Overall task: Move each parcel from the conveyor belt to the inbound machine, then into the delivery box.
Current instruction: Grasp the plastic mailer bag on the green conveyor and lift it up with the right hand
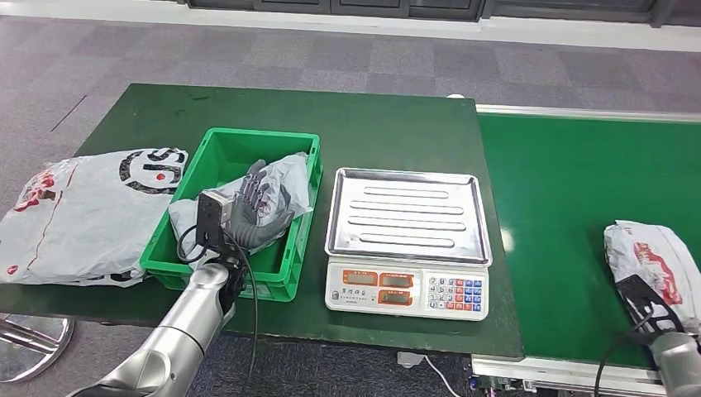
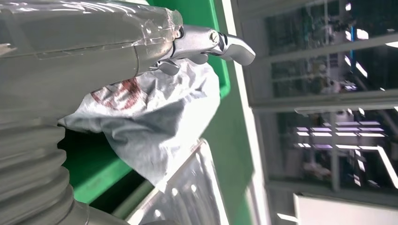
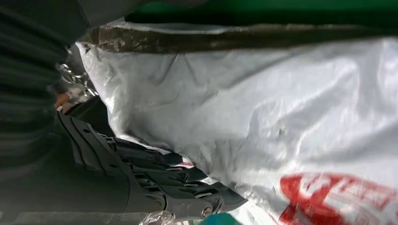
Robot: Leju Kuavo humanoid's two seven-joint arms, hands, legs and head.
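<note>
The left hand [image 1: 258, 201] lies spread on the grey bag [image 1: 281, 192] in the green bin [image 1: 291, 273]. The right hand [image 1: 646, 304] touches a red-printed bag [image 1: 653, 252]; grip unclear. Scale [image 1: 406, 289] text is unreadable.

The counter [image 1: 397, 124] carries a bag [image 1: 87, 215] at 9 o'clock, a crate [image 1: 289, 277] beside it, and a scale [image 1: 405, 285] centrally.

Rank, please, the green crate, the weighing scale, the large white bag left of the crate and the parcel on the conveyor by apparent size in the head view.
1. Weighing scale and green crate: too alike to separate
2. Large white bag
3. Parcel on the conveyor, though the picture's edge cuts it off
</note>
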